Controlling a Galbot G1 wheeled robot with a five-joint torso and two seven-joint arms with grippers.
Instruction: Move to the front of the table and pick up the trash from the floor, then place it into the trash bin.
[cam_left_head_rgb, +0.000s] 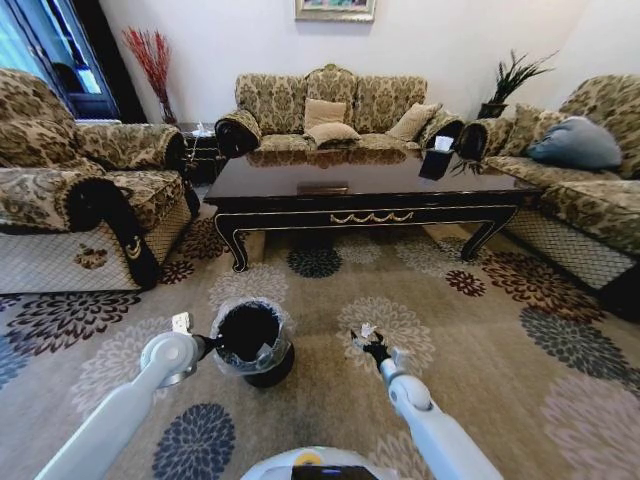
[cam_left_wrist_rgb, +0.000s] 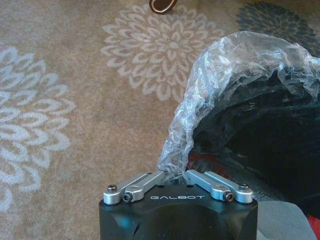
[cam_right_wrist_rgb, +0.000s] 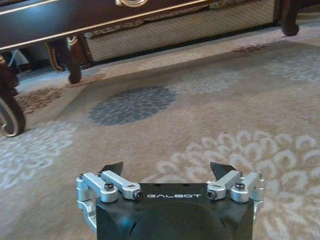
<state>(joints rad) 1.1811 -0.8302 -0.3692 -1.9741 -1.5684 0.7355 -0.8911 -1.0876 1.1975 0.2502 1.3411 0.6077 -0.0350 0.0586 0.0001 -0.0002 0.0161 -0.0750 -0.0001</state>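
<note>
The dark glossy table (cam_left_head_rgb: 370, 190) with gold scrollwork stands ahead across the carpet, and its apron and legs (cam_right_wrist_rgb: 65, 30) also show in the right wrist view. The black trash bin (cam_left_head_rgb: 250, 340) with its crinkly clear bag (cam_left_wrist_rgb: 240, 65) stands on the floor at my lower left. My left gripper (cam_left_wrist_rgb: 172, 172) (cam_left_head_rgb: 208, 346) is shut on the bag at the bin's rim. A red patch (cam_left_wrist_rgb: 201, 161) shows under the bag's edge; I cannot tell what it is. My right gripper (cam_right_wrist_rgb: 167, 169) (cam_left_head_rgb: 368, 340) hangs open low over the carpet, nothing between its fingers. The trash is on the carpet by my right gripper.
Patterned sofas (cam_left_head_rgb: 60, 180) (cam_left_head_rgb: 590, 190) flank the table and a third one (cam_left_head_rgb: 335, 110) stands behind it. The flowered carpet (cam_left_head_rgb: 480, 330) lies open between me and the table.
</note>
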